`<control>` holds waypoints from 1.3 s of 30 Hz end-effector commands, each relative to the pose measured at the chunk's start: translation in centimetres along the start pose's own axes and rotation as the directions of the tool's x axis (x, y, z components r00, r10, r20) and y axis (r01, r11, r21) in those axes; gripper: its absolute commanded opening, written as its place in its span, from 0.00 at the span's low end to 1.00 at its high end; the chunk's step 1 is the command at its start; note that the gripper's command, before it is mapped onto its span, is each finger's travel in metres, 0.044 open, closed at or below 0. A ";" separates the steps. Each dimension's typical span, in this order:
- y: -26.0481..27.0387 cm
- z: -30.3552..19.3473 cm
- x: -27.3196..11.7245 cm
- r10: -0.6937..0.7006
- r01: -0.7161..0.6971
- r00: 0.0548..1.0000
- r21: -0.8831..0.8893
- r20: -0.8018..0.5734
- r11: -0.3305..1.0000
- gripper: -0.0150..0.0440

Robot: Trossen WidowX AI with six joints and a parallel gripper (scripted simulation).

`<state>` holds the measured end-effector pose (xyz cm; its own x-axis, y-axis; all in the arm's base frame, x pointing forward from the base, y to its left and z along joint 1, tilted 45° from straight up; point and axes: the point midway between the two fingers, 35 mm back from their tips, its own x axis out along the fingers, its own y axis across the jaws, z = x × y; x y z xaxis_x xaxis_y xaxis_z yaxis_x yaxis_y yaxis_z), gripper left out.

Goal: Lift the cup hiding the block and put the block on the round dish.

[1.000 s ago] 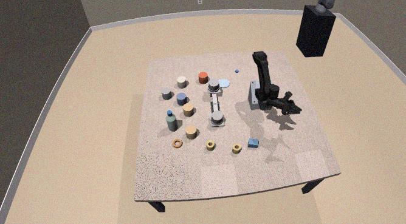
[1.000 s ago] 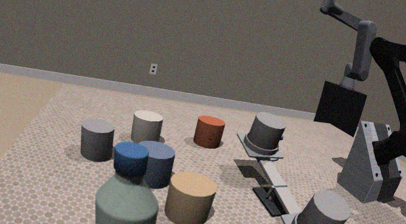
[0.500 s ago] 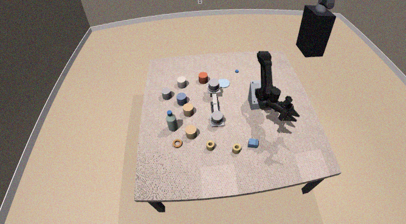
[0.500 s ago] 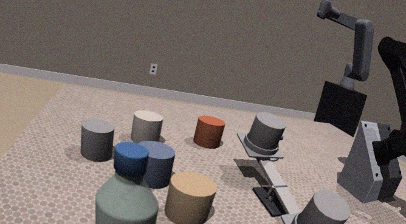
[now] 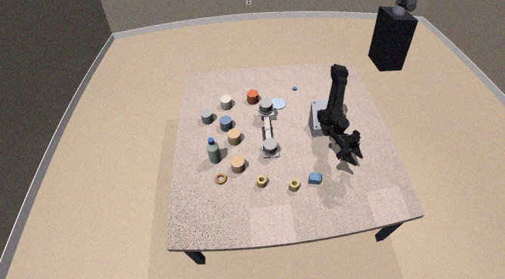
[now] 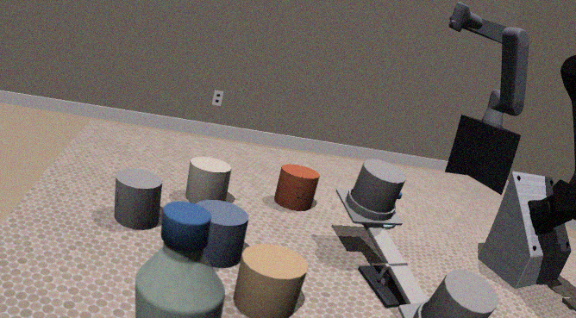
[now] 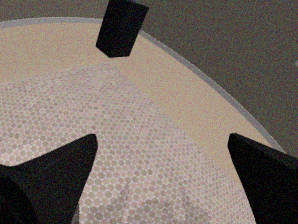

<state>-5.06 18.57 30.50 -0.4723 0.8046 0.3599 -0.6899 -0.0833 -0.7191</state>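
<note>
A small balance with a pale beam (image 5: 267, 134) (image 6: 390, 246) stands mid-table, tilted, its far end raised and its near end low. A grey cup (image 5: 266, 105) (image 6: 378, 186) stands upside down on the far end, leaning with its plate. An identical grey cup (image 5: 270, 146) (image 6: 462, 298) stands on the near end. No block shows under either cup. The round light-blue dish (image 5: 280, 103) lies just right of the far cup and looks bare; in the exterior view it is mostly hidden. My gripper (image 5: 359, 161) (image 7: 164, 141) is open and empty, right of the balance and away from both cups.
Left of the balance stand a red cylinder (image 5: 252, 97) (image 6: 297, 187), several other cylinders and a green bottle (image 5: 214, 153) (image 6: 180, 287). Two yellow rings, an orange ring (image 5: 221, 178) and a blue block (image 5: 315, 178) lie nearer the front. A tiny blue object (image 5: 294, 88) lies beyond the dish.
</note>
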 end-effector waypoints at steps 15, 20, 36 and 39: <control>-4.2 -9.3 -2.6 -0.097 0.151 0.888 0.086 -0.450 0.985 1.00; -4.8 -10.3 -3.4 -0.114 0.188 0.856 0.098 -0.505 0.977 1.00; -7.9 -17.6 -12.7 -0.144 0.457 0.540 0.145 -0.829 0.878 1.00; -8.2 -18.3 -14.8 -0.141 0.519 0.474 0.146 -0.869 0.842 1.00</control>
<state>16.25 19.04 20.84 0.3154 0.9267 -0.2043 -0.9009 0.2247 -0.3713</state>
